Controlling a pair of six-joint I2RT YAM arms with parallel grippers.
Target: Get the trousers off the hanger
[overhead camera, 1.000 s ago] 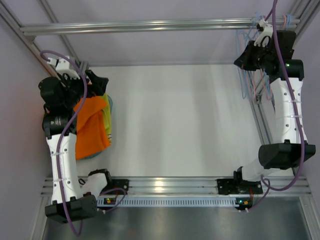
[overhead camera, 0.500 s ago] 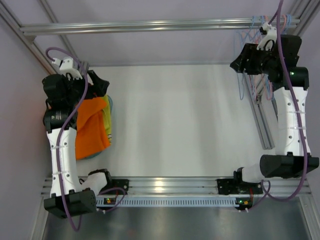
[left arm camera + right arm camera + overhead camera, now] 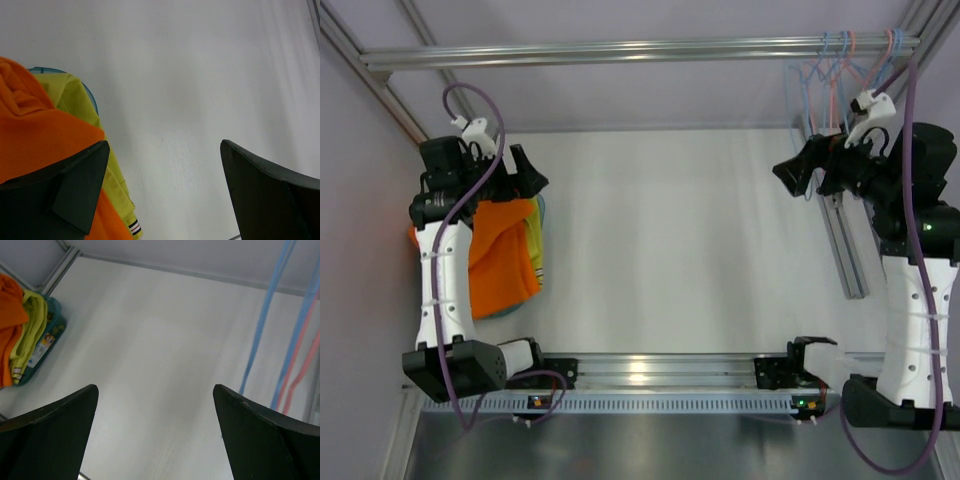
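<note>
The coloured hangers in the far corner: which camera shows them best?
The top external view: it shows the hangers as a bunch, hooked over the metal rail. The right wrist view catches only stretches of blue and pink wire at its right edge; the left wrist view shows none.

Orange trousers (image 3: 500, 255): plain bright orange. Yellow-green trousers (image 3: 533, 245): mustard-lime, with a small dark-and-white striped band at one hem. Tray (image 3: 47, 342) under them, near left: teal. Tabletop (image 3: 680, 240): plain white. Hangers (image 3: 835, 65), far right: light blue and pink. My left pincer (image 3: 165, 145) and right pincer (image 3: 155, 387): matt black. My arms (image 3: 445, 290): white. Cables (image 3: 911, 110): purple.
</note>
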